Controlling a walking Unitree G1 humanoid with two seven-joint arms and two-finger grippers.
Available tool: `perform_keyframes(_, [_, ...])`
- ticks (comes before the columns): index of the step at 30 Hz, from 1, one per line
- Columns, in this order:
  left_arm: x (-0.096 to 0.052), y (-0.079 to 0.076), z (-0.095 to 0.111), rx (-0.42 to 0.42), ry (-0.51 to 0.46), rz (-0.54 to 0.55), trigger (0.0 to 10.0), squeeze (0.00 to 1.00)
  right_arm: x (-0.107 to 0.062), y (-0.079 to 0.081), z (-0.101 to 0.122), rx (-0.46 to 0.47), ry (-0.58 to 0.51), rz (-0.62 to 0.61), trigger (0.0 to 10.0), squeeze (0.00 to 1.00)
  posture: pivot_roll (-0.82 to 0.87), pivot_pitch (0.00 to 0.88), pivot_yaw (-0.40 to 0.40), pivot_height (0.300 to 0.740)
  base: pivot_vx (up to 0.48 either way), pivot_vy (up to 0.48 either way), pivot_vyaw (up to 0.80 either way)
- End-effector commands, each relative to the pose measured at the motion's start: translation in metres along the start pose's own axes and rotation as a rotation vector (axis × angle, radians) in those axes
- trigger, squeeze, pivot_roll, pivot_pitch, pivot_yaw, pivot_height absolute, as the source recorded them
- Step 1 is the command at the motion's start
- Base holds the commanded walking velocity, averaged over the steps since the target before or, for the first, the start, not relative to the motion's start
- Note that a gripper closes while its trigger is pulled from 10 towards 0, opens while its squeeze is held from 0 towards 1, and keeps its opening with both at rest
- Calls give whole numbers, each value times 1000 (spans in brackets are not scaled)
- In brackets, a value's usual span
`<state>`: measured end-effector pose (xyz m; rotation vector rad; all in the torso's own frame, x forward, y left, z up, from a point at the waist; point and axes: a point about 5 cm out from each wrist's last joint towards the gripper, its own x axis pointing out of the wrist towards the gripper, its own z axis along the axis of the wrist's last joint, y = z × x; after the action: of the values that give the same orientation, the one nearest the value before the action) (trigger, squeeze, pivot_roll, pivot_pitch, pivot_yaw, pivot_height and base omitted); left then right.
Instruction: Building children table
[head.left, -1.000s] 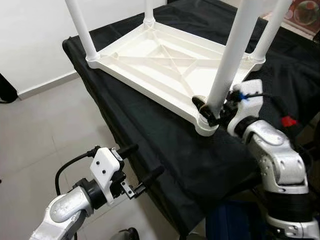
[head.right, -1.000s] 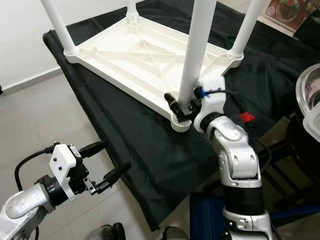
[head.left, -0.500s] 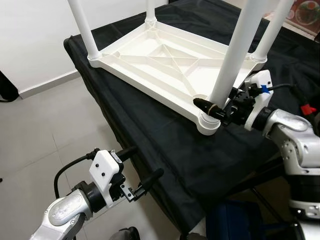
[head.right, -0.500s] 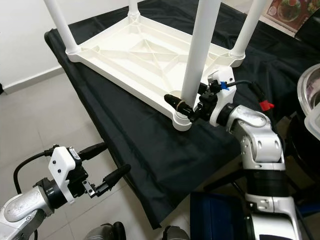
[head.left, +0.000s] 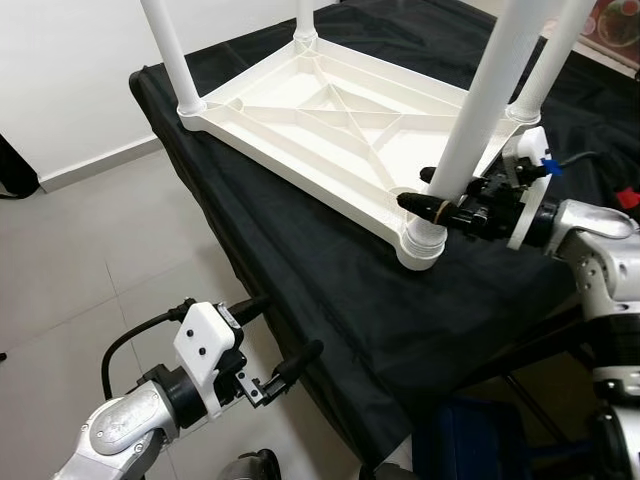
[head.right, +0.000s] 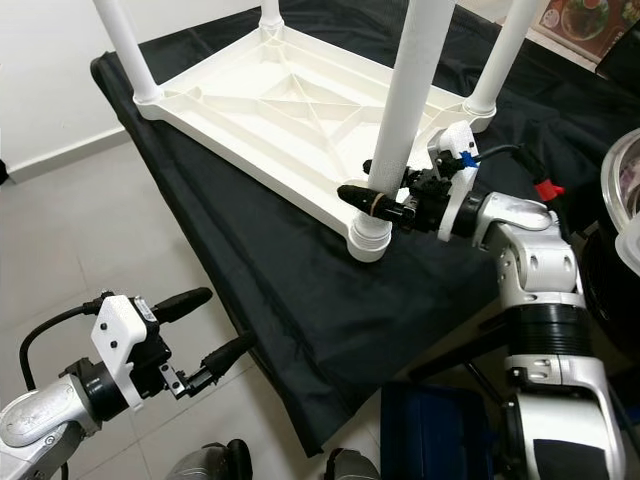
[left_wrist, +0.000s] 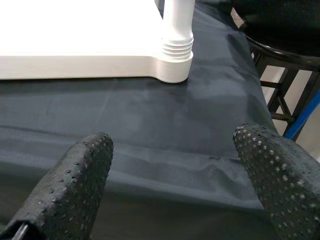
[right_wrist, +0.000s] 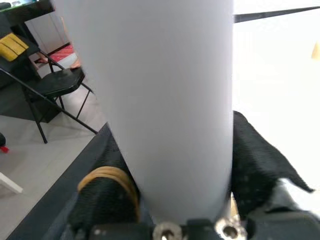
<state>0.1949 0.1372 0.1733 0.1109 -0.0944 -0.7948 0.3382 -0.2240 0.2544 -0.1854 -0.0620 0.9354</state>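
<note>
Right gripper (head.left: 432, 203) clamped around near leg (head.left: 482, 110) just above corner socket (head.left: 420, 243) of upturned white table (head.left: 330, 130) on black cloth (head.left: 330, 290). Left gripper (head.left: 282, 337) idle, fingers apart, beside cloth edge. Advised: leg kept plumb, twisted squarely home, grip low, no sideways load.

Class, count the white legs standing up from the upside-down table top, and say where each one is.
4. One leg at each corner of the table top: near-right leg between the right gripper fingers, far-right leg, near-left leg, far-left leg.
</note>
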Motion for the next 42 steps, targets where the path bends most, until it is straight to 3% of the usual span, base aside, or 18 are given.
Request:
perform_keyframes(1, [-2, -2, -2, -13, 18, -7, 10000, 0, 0, 2, -4, 13, -1, 20, 0, 0, 29, 241, -15, 740, 0, 0, 0])
perform_keyframes(6, [-1, -2, -2, -14, 15, -8, 10000, 0, 0, 6, -14, 0, 13, -69, 0, 0, 24, 240, -18, 740, 0, 0, 0])
perform_keyframes(9, [-1, -2, -2, -16, 13, -6, 10000, 0, 14, 20, -25, -29, 90, -350, 0, 0, 16, 240, -23, 740, 0, 0, 0])
perform_keyframes(10, [-1, -2, -2, -16, 13, -6, 10000, 0, 14, 20, -25, -29, 90, -350, 0, 0, 16, 240, -23, 740, 0, 0, 0])
perform_keyframes(11, [0, -2, -3, -16, 13, -6, 10000, 0, 16, 26, -25, 6, 79, -588, 0, 0, 10, 240, -23, 740, 0, 0, 0])
perform_keyframes(13, [0, -2, -3, -16, 13, -6, 10000, 0, 15, 27, -25, 21, 74, -636, 0, 0, 10, 240, -23, 740, 0, 0, 0])
perform_keyframes(14, [0, -2, -3, -17, 14, -7, 10000, 0, 12, 35, -32, 48, 99, -753, 0, 0, 8, 240, -22, 740, 0, 0, 0])
perform_keyframes(16, [1, -3, -3, -23, 10, -8, 10000, 0, 11, 54, -44, 77, 143, -872, 0, 0, 9, 240, -23, 740, 0, 0, 0])
perform_keyframes(20, [2, -3, -3, -24, 8, -12, 10000, 0, 21, 71, -54, 130, 162, -864, 0, 0, 9, 238, -20, 740, 0, 0, 0])
perform_keyframes(24, [1, -2, -3, -24, 9, -9, 10000, 0, 25, 73, -51, 134, 150, -847, 0, 0, 8, 236, -24, 740, 0, 0, 0])
perform_keyframes(25, [1, -2, -4, -22, 11, -9, 10000, 0, 27, 75, -48, 117, 163, -818, 10000, 0, 4, 232, -26, 740, 0, 0, 0])
perform_keyframes(28, [2, -2, -4, -21, 11, -9, 10000, 0, 30, 76, -41, 96, 158, -762, 10000, 0, 0, 228, -27, 740, 0, 0, 0])
perform_keyframes(29, [3, -3, -4, -21, 9, -11, 10000, 0, 31, 75, -35, 109, 115, -716, 10000, 1000, -1, 225, -28, 740, 0, 0, 0])
perform_keyframes(31, [3, -3, -4, -21, 9, -11, 10000, 0, 31, 75, -35, 109, 115, -716, 10000, 1000, -1, 225, -28, 740, 0, 0, 0])
perform_keyframes(32, [5, -3, -4, -22, 4, -15, 10000, 0, 31, 69, -25, 116, 51, -643, 10000, 1000, -3, 226, -26, 740, 0, 0, 0])
perform_keyframes(35, [5, -4, -5, -24, 4, -17, 10000, 0, 26, 58, -15, 107, 7, -566, 10000, 1000, -2, 226, -26, 740, 0, 0, 0])
perform_keyframes(42, [3, -5, -5, -26, 8, -17, 10000, 0, 13, 35, -1, 58, -19, -411, 10000, 1000, -1, 234, -29, 740, 0, 0, 0])
